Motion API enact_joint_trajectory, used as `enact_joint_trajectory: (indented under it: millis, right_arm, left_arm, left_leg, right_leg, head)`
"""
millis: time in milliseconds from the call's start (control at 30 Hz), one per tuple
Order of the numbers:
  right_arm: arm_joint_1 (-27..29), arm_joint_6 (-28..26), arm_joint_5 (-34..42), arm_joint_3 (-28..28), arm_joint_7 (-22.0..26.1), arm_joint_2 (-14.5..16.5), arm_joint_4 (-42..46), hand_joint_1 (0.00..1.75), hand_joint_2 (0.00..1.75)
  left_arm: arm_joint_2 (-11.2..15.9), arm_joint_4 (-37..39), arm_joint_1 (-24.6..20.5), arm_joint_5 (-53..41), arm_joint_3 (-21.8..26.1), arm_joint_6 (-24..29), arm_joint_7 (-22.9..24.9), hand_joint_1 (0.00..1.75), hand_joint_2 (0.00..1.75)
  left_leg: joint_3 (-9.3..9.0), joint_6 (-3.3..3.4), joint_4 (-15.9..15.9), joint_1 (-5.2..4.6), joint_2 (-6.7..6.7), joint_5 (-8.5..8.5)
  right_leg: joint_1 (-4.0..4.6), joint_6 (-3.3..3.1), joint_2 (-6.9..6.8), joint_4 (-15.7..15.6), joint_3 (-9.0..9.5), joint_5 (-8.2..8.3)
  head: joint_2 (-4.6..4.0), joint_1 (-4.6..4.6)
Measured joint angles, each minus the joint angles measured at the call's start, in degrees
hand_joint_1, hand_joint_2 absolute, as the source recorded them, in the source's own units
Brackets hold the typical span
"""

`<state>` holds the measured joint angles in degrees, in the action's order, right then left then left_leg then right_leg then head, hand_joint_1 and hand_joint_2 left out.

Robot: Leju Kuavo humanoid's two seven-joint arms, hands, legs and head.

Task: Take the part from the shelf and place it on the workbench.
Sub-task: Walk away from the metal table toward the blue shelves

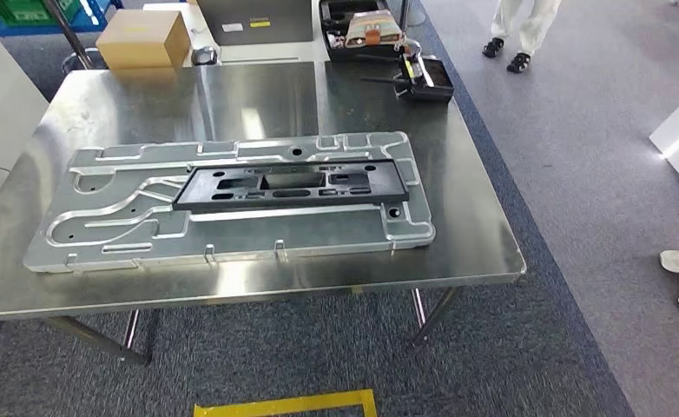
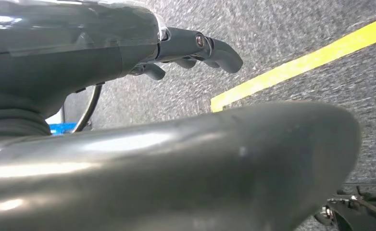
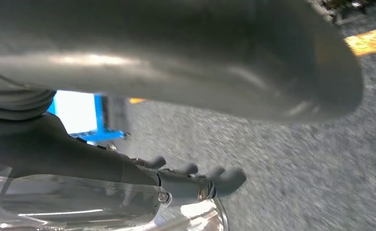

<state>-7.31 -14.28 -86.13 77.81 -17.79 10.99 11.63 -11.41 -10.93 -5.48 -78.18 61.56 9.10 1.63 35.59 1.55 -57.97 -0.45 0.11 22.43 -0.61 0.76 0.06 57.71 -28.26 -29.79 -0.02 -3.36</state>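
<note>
Part [image 1: 288, 184] lies flat on the plate [image 1: 232, 204] on the surface [image 1: 458, 174], well clear of both hands. Left hand [image 2: 195, 50] and right hand [image 3: 195, 180] hang released over carpet. Placement looks done; next, likely stand clear.

The desk [image 1: 458, 187] is shiny brushed steel; the machined plate [image 1: 319, 234] is matt aluminium, the part [image 1: 288, 185] matt black plastic, the floor [image 1: 579, 156] rough grey carpet

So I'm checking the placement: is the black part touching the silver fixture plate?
Touching. The head view shows the black part lying flat on the silver fixture plate, with no gap visible.
</note>
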Motion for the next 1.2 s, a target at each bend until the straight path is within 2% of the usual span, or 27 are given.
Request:
enact_joint_trajectory:
  millis: [100,133,167,200,267,300,333,367,400,467,500,533,600,633,667,767,800,833,867,900,933,1000,1033,1100,1133,1167,1200]
  right_arm:
    - [-0.08,0.06,-0.02,-0.25,-0.15,0.14,-0.08,0.0,0.0]
    - [-0.12,0.04,0.04,-0.32,-0.23,0.21,-0.11,0.0,0.0]
    - [-0.13,-0.01,0.13,-0.39,-0.35,0.28,-0.15,0.0,0.0]
    - [-0.14,-0.06,0.26,-0.45,-0.46,0.34,-0.17,0.0,0.0]
    - [0.01,-0.19,0.52,-0.52,-0.64,0.33,-0.17,0.0,0.0]
    - [0.07,-0.28,0.62,-0.52,-0.68,0.32,-0.17,0.0,0.0]
    - [0.11,-0.37,0.69,-0.52,-0.68,0.32,-0.17,0.0,0.0]
    - [0.12,-0.44,0.72,-0.53,-0.67,0.31,-0.17,0.0,0.0]
    - [0.12,-0.48,0.73,-0.54,-0.63,0.31,-0.17,0.0,0.0]
    - [0.09,-0.48,0.72,-0.6,-0.48,0.31,-0.18,0.0,0.0]
    - [0.1,-0.48,0.7,-0.63,-0.37,0.31,-0.19,0.0,0.0]
    - [0.11,-0.48,0.67,-0.7,-0.25,0.31,-0.19,0.0,0.0]
    - [0.19,-0.48,0.62,-0.9,-0.09,0.29,-0.2,0.0,0.0]
    - [0.23,-0.49,0.61,-1.01,-0.04,0.26,-0.2,0.0,0.0]
    - [0.29,-0.48,0.6,-1.08,0.0,0.23,-0.2,0.0,0.0]
    - [0.36,-0.49,0.63,-1.14,0.16,0.17,-0.2,0.0,0.0]
    - [0.35,-0.49,0.65,-1.16,0.23,0.15,-0.2,0.0,0.0]
    - [0.35,-0.5,0.66,-1.18,0.31,0.12,-0.2,0.0,0.0]
    - [0.36,-0.5,0.68,-1.2,0.36,0.1,-0.21,0.0,0.0]
    - [0.36,-0.5,0.7,-1.22,0.38,0.08,-0.21,0.0,0.0]
    - [0.31,-0.51,0.72,-1.25,0.39,0.05,-0.21,0.0,0.0]
    - [0.19,-0.51,0.73,-1.33,0.4,0.03,-0.21,0.0,0.0]
    - [0.14,-0.51,0.73,-1.37,0.42,0.02,-0.22,0.0,0.0]
    - [0.16,-0.5,0.74,-1.4,0.43,0.01,-0.23,0.0,0.0]
    - [0.15,-0.5,0.76,-1.41,0.44,0.01,-0.25,0.0,0.0]
    - [0.14,-0.5,0.78,-1.42,0.43,0.0,-0.27,0.0,0.0]
    - [0.14,-0.5,0.81,-1.43,0.43,0.0,-0.28,0.0,0.0]
  left_arm:
    - [-0.04,0.0,-0.12,-0.29,-0.17,0.04,-0.12,0.0,0.0]
    - [-0.03,0.0,-0.08,-0.43,-0.22,-0.01,-0.12,0.0,0.0]
    - [-0.02,0.0,0.0,-0.56,-0.3,-0.08,-0.07,0.0,0.0]
    - [-0.01,0.0,0.02,-0.69,-0.44,-0.17,0.02,0.0,0.0]
    - [-0.02,0.0,0.0,-0.97,-0.82,-0.35,0.25,0.0,0.0]
    - [-0.02,0.0,-0.01,-1.09,-0.98,-0.42,0.34,0.0,0.0]
    - [-0.02,0.0,-0.02,-1.15,-1.08,-0.48,0.4,0.0,0.0]
    - [-0.02,0.0,-0.04,-1.19,-1.13,-0.52,0.43,0.0,0.0]
    - [-0.02,0.0,-0.08,-1.2,-1.16,-0.54,0.45,0.0,0.0]
    - [-0.03,0.0,-0.35,-1.19,-1.19,-0.54,0.45,0.0,0.0]
    - [-0.04,-0.01,-0.46,-1.18,-1.19,-0.51,0.45,0.0,0.0]
    - [-0.06,-0.01,-0.53,-1.16,-1.19,-0.48,0.45,0.0,0.0]
    - [-0.13,-0.01,-0.49,-1.14,-1.19,-0.38,0.45,0.0,0.0]
    - [-0.17,-0.01,-0.51,-1.14,-1.19,-0.33,0.46,0.0,0.0]
    - [-0.2,-0.01,-0.53,-1.14,-1.19,-0.29,0.46,0.0,0.0]
    - [-0.26,-0.02,-0.56,-1.21,-1.19,-0.26,0.47,0.0,0.0]
    - [-0.27,-0.02,-0.54,-1.24,-1.19,-0.27,0.5,0.0,0.0]
    - [-0.28,-0.02,-0.51,-1.26,-1.19,-0.28,0.54,0.0,0.0]
    - [-0.28,-0.02,-0.5,-1.27,-1.2,-0.28,0.59,0.0,0.0]
    - [-0.28,-0.02,-0.5,-1.29,-1.2,-0.29,0.64,0.0,0.0]
    - [-0.28,-0.02,-0.51,-1.3,-1.21,-0.29,0.68,0.0,0.0]
    - [-0.29,-0.02,-0.53,-1.33,-1.22,-0.28,0.73,0.0,0.0]
    - [-0.3,-0.02,-0.55,-1.33,-1.23,-0.28,0.75,0.0,0.0]
    - [-0.3,-0.02,-0.52,-1.34,-1.25,-0.27,0.79,0.0,0.0]
    - [-0.29,-0.02,-0.47,-1.37,-1.26,-0.26,0.81,0.0,0.0]
    - [-0.29,-0.02,-0.4,-1.42,-1.28,-0.26,0.85,0.0,0.0]
    - [-0.28,-0.02,-0.31,-1.49,-1.31,-0.26,0.9,0.0,0.0]
  left_leg:
    - [0.25,-1.18,0.08,0.1,-0.08,-0.58]
    - [0.61,-1.54,-0.55,0.15,-0.14,0.44]
    - [1.2,-1.87,-2.18,0.24,-0.2,2.52]
    - [1.94,-2.14,-4.91,0.44,-0.25,5.54]
    - [3.15,-2.68,-11.77,0.75,-0.22,10.93]
    - [3.01,-2.89,-14.16,0.87,-0.22,11.85]
    - [2.03,-3.02,-14.88,0.97,-0.21,11.44]
    - [0.12,-3.07,-13.62,1.05,-0.21,10.07]
    - [-2.73,-3.03,-10.52,1.11,-0.21,8.59]
    - [-8.67,-2.45,-2.48,0.95,-0.24,8.11]
    - [-10.43,-1.99,0.38,0.78,-0.27,8.54]
    - [-11.1,-1.47,1.82,0.57,-0.31,9.02]
    - [-10.55,-0.48,2.21,0.49,-0.22,8.2]
    - [-10.09,0.03,2.29,0.55,-0.1,7.53]
    - [-9.47,0.51,2.44,0.64,0.03,6.73]
    - [-6.96,1.14,2.44,0.57,0.26,4.53]
    - [-6.06,1.09,2.33,0.51,0.32,3.9]
    - [-5.11,0.98,2.15,0.47,0.39,3.29]
    - [-4.15,0.83,1.86,0.47,0.44,2.73]
    - [-3.21,0.66,1.48,0.48,0.45,2.27]
    - [-2.39,0.46,1.05,0.5,0.46,1.89]
    - [-1.28,-0.12,0.24,0.41,0.45,1.28]
    - [-1.02,-0.48,0.06,0.4,0.46,0.93]
    - [-0.73,-1.26,0.08,0.43,0.44,0.24]
    - [-0.41,-1.59,-0.17,0.53,0.38,0.56]
    - [0.13,-1.88,-1.19,0.59,0.32,1.91]
    - [0.94,-2.11,-3.36,0.7,0.27,4.31]
  right_leg:
    - [0.13,-1.08,-0.08,-0.62,-0.73,1.1]
    - [-0.01,-1.53,-0.17,-0.83,-1.2,1.78]
    - [-0.17,-1.89,-0.27,-1.08,-1.8,2.53]
    - [-0.19,-2.13,-0.38,-1.14,-2.5,3.23]
    - [-0.1,-2.28,-0.47,-1.02,-4.2,4.48]
    - [-0.07,-2.24,-0.53,-0.86,-5.14,5.1]
    - [-0.07,-2.15,-0.58,-0.67,-6.11,5.66]
    - [-0.08,-2.03,-0.6,-0.42,-7.03,6.19]
    - [-0.09,-1.87,-0.61,-0.15,-7.87,6.7]
    - [-0.04,-1.33,-0.59,0.27,-8.96,7.65]
    - [-0.03,-0.97,-0.62,0.35,-9.12,8.11]
    - [-0.07,-0.59,-0.65,0.27,-9.11,8.6]
    - [-0.22,0.15,-0.66,0.03,-9.04,9.33]
    - [-0.29,0.41,-0.58,0.45,-9.32,8.57]
    - [-0.34,0.59,-0.47,1.86,-9.82,6.52]
    - [-0.47,0.93,-0.26,11.62,-12.03,-2.47]
    - [-0.49,1.07,-0.25,14.73,-12.3,-3.56]
    - [-0.51,1.17,-0.25,16.4,-11.83,-3.21]
    - [-0.55,1.18,-0.25,16.06,-10.39,-1.78]
    - [-0.59,1.12,-0.25,13.57,-7.9,-0.1]
    - [-0.62,0.94,-0.23,9.52,-4.74,0.64]
    - [-0.41,0.49,-0.14,1.52,0.55,-0.16]
    - [-0.24,0.22,-0.09,-0.58,1.71,-0.92]
    - [-0.07,-0.46,-0.15,-1.38,1.62,-0.58]
    - [-0.14,-0.89,-0.27,-1.49,1.25,-0.06]
    - [-0.24,-1.33,-0.41,-1.64,0.74,0.56]
    - [-0.34,-1.66,-0.54,-1.75,0.1,1.21]
  head:
    - [0.0,-0.01]
    - [0.0,-0.01]
    - [0.0,-0.02]
    - [0.0,-0.02]
    - [0.0,-0.02]
    - [0.0,-0.02]
    - [0.0,-0.03]
    - [0.0,-0.03]
    - [0.0,-0.03]
    - [0.0,-0.02]
    - [-0.01,-0.01]
    - [-0.01,0.0]
    - [-0.01,0.03]
    - [0.0,0.04]
    - [0.0,0.04]
    - [0.0,0.04]
    - [0.0,0.04]
    - [0.0,0.04]
    - [0.0,0.04]
    - [0.0,0.04]
    - [0.0,0.04]
    - [0.0,0.0]
    - [0.0,-0.03]
    - [0.0,-0.06]
    - [0.0,-0.06]
    - [0.0,-0.06]
    - [0.0,-0.06]
